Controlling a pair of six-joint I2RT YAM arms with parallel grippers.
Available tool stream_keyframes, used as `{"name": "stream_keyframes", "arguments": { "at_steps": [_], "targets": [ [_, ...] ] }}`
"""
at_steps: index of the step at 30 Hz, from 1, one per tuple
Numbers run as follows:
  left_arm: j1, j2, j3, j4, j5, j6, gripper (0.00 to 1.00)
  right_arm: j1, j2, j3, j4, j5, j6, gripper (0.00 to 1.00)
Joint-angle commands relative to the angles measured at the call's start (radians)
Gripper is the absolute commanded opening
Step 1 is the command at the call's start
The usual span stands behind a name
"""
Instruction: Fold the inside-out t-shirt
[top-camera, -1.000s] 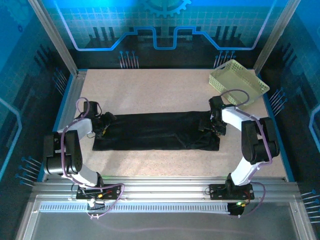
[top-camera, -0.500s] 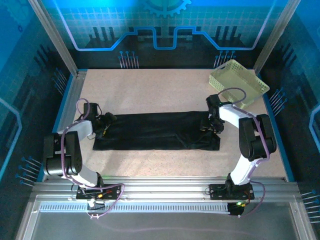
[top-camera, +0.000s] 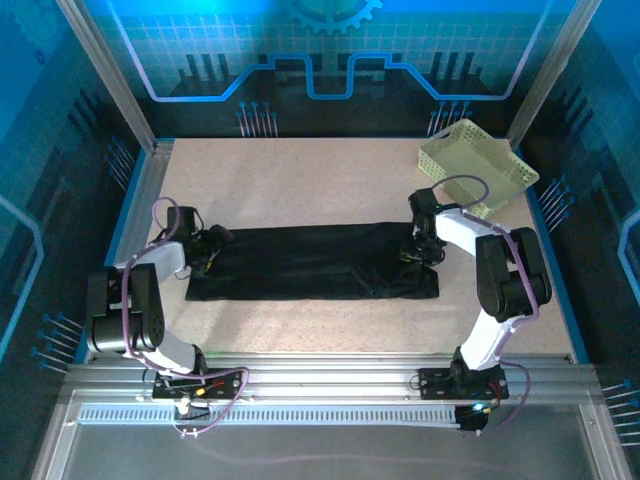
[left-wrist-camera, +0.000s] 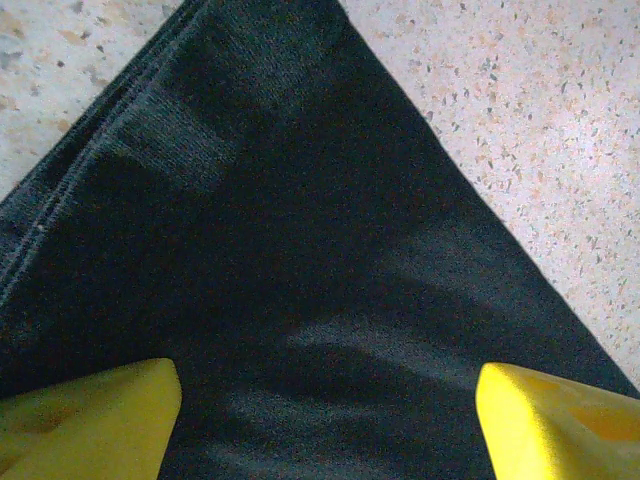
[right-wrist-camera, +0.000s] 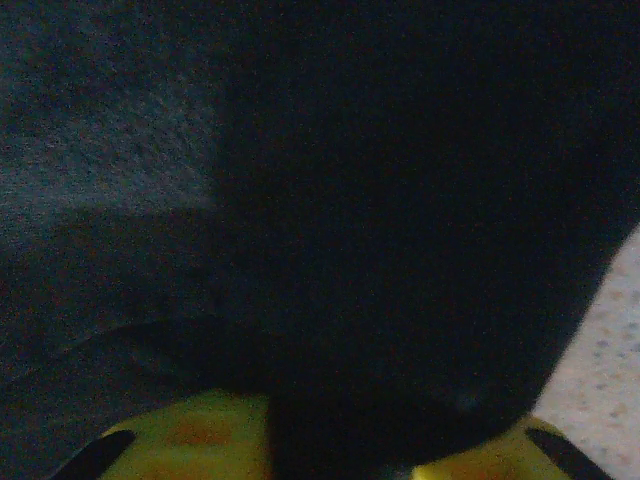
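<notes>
Step in hand: grabbing both ends of the inside-out t-shirt (top-camera: 310, 262) for the next fold. It lies as a long flat band across the table (top-camera: 300, 180) centre, running 9 to 3 o'clock, already narrowed lengthwise.

Left gripper (top-camera: 212, 250) sits at the 9 o'clock end. Its yellow fingers (left-wrist-camera: 90, 415) are spread wide over a shirt corner and hold nothing. Right gripper (top-camera: 418, 250) at the 3 o'clock end is pinched in on a bunched fold of the cloth.

Next move, by my read: the left needs to clamp its end, then both lift together and carry one end over the other.

Fabric is black, soft, matte knit with a stitched hem along the edge. Speckled hard tabletop. Pale green lattice basket (top-camera: 478, 165) sits at 1 o'clock, apart from the shirt.
</notes>
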Motion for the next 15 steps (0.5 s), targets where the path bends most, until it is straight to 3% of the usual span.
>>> {"name": "stream_keyframes", "arguments": {
  "at_steps": [1, 15],
  "targets": [
    [0.001, -0.007, -0.036, -0.030, 0.002, -0.016, 0.79, 0.012, 0.012, -0.021, 0.014, 0.010, 0.005, 0.25],
    [0.001, -0.020, -0.037, -0.036, -0.001, -0.020, 0.80, -0.020, -0.041, -0.054, 0.021, 0.036, 0.005, 0.07]
  ]
}}
